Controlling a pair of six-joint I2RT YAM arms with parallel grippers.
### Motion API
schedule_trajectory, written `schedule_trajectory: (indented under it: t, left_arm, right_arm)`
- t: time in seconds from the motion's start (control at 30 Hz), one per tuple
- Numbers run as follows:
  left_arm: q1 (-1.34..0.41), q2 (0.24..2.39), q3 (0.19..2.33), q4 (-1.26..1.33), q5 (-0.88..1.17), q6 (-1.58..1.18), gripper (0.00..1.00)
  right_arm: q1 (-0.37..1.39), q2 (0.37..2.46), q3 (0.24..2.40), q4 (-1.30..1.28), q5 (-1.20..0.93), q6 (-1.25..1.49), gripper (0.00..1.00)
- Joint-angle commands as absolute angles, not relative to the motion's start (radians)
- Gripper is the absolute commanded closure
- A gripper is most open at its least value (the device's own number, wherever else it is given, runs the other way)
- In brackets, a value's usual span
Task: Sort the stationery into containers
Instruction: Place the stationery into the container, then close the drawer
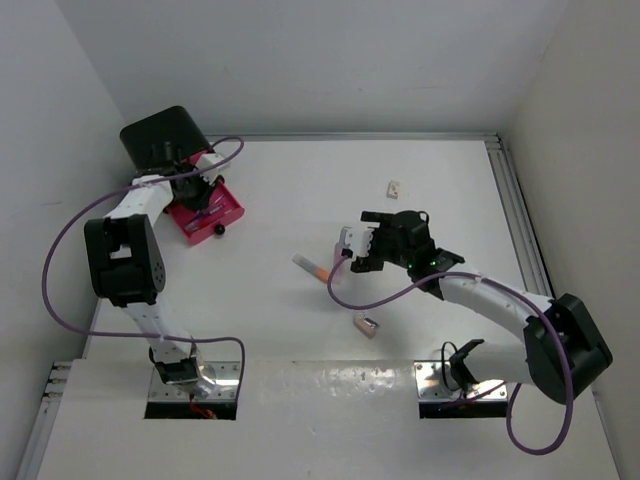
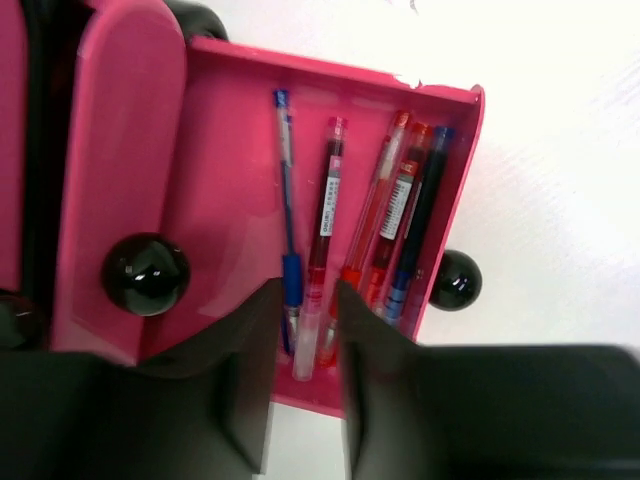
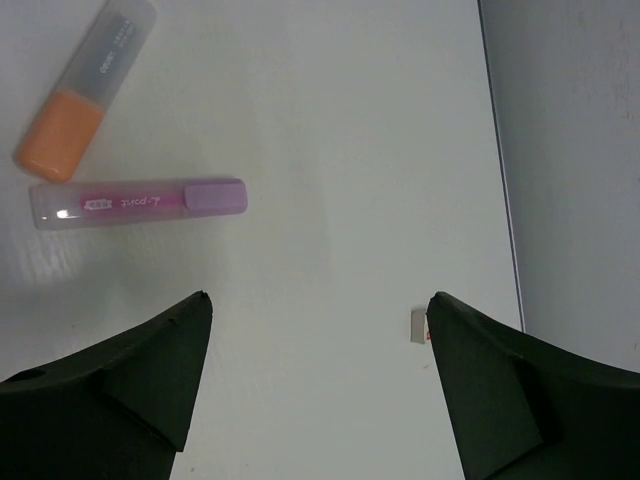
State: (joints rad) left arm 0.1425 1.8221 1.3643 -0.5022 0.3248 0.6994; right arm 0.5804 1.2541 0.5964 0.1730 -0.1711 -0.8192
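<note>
Jutting from the black cabinet (image 1: pixel 160 135), the pink drawer (image 2: pixel 230 120) holds thin, slick pens (image 2: pixel 328 210); the left gripper (image 2: pixel 306 310) stands part-spread above them, pinching nothing. The right gripper (image 3: pixel 320 310), spread wide, faces the lilac marker (image 3: pixel 140 203) on the table (image 3: pixel 350 150): likely light, rigid, smooth, best pinched across mid-barrel.

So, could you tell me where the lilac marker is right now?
In the right wrist view the lilac marker lies on the white table at upper left, just below the orange-and-white marker, ahead of the open right pincer.
</note>
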Motion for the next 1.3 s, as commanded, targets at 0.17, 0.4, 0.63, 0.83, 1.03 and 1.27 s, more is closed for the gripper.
schedule_trajectory:
  t: [0.17,0.4,0.63,0.83,1.03,1.27]
  left_arm:
    - [0.029,1.582,1.235,-0.497,0.381,0.778,0.88]
    - [-0.141,1.592,1.161,-0.532,0.172,0.733,0.93]
    - [-0.227,1.693,1.187,-0.522,-0.023,0.716,0.94]
    - [-0.25,1.775,1.198,-0.511,-0.098,0.724,0.95]
    - [-0.27,1.815,1.174,-0.433,-0.213,0.745,0.96]
    - [-0.253,1.87,1.221,-0.428,-0.313,0.762,0.95]
  right_arm:
    - [0.545,1.292,0.704,0.152,-0.141,-0.678,0.17]
    - [0.526,1.307,0.715,0.138,-0.138,-0.652,0.18]
    - [0.512,1.316,0.726,0.124,-0.126,-0.629,0.18]
    - [0.499,1.312,0.73,0.112,-0.109,-0.604,0.18]
    - [0.485,1.307,0.733,0.1,-0.101,-0.583,0.18]
    - [0.479,1.299,0.729,0.094,-0.107,-0.584,0.18]
